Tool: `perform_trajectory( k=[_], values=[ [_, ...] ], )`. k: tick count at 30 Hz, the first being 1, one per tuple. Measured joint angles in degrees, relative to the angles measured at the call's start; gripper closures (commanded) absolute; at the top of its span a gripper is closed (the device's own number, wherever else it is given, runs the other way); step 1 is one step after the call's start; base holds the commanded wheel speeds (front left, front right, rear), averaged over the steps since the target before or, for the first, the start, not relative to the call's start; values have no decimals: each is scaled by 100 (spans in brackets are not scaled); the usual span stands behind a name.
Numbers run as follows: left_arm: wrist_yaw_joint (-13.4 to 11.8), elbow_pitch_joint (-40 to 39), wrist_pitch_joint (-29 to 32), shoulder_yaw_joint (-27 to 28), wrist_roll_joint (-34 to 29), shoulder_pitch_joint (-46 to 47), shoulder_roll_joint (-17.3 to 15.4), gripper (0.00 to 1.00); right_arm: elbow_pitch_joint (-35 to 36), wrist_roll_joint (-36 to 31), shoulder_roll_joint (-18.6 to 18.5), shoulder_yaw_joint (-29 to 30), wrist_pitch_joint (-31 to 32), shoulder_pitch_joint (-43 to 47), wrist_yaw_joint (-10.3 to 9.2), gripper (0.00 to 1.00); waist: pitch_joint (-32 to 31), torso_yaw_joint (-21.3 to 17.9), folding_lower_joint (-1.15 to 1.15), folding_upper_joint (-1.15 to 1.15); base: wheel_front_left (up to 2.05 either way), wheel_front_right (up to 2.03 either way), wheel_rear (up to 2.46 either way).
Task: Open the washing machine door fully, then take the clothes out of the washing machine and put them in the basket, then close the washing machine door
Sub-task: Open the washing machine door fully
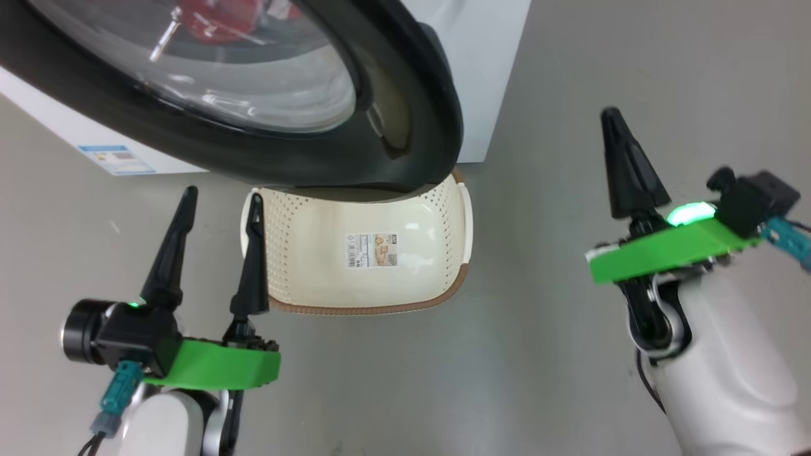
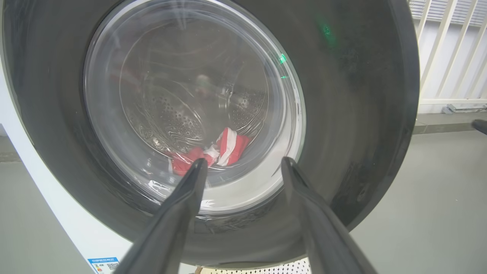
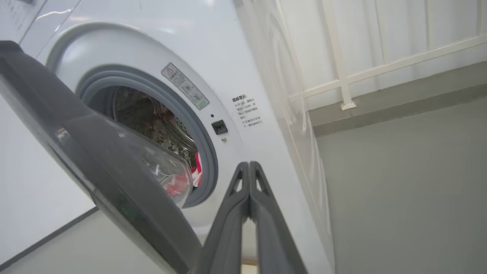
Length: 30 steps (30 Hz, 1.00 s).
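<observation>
**Grippers.** L gripper [image 1: 223,194]: jaws spread wide, nothing between them. It hovers at the near-left corner of the basket [image 1: 367,309], fingers aimed at the door glass. R gripper [image 1: 614,123]: fingers pressed tight together, pinching nothing. It is off to the right over bare floor [image 1: 545,354], apart from the door edge.

**Basket.** On the floor in front of the washer [image 1: 488,63], far end tucked under the door's lower rim. Cream, perforated, brown rim. The sticker [image 1: 372,249] on its bottom is fully exposed, so it is empty.

**Door** [image 1: 418,95]. Swung out part-way. R wrist view shows a gap between it and the grey ring [image 3: 207,152], w/ the drum [image 3: 152,121] visible past it. Glossy black rim, bulging clear bowl, lots of glare. Judged not fully open: step 1 underway, not done.

**Clothes** [image 2: 228,146]. Inside the drum, small heap low at the front, seen thru the glass and thru the gap. Red w/ white stripes, crumpled.

**Left to do (est.).** Finish the door swing, pull the clothes out, drop them in the basket, shut the door. Nearly the whole job remains.
</observation>
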<state>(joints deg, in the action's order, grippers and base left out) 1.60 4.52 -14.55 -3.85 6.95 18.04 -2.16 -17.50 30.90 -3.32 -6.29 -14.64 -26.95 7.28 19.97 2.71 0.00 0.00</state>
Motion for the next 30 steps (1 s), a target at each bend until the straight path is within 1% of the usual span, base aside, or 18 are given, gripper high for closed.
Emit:
perform_trajectory(
  k=[2,4,5,8,11,19,21,24,27,30],
  values=[
    [0,1,-1,-41,1,-1,2,0,-162,493,-2,-181,4,-246,1,100,13,56,0,0,0,0,0],
    [0,10,0,-75,1,1,3,0,-268,996,-1,-350,134,-508,1,100,24,111,0,0,0,0,0],
    [0,15,0,-116,2,1,3,0,-332,1560,-8,-471,407,-778,1,100,39,166,0,0,0,0,0],
    [0,20,-1,-191,11,2,8,0,-365,2597,-19,-548,988,-1150,0,100,71,255,0,0,0,0,0],
    [-4,19,0,-200,13,6,11,0,-432,3579,-23,-492,1688,-1477,0,100,131,330,0,0,0,0,0],
    [-5,-4,0,-197,25,99,16,0,-1066,5506,-59,-147,3811,-2276,0,100,338,494,0,0,0,0,0],
    [-7,-12,-1,-201,27,104,16,0,-1213,5785,-77,-146,4300,-2456,0,100,386,527,0,0,0,0,0],
    [-7,-13,0,-211,30,109,18,0,-1404,6066,-111,-160,4848,-2721,0,100,458,564,0,0,0,0,0],
    [-8,-12,0,-220,68,150,20,0,-1605,6238,-166,-203,5230,-2934,0,100,513,610,0,0,0,0,0],
    [-8,-13,-1,-232,70,213,20,0,-1769,6238,-219,-305,5453,-3073,0,100,549,653,0,0,0,0,0]
  ],
)
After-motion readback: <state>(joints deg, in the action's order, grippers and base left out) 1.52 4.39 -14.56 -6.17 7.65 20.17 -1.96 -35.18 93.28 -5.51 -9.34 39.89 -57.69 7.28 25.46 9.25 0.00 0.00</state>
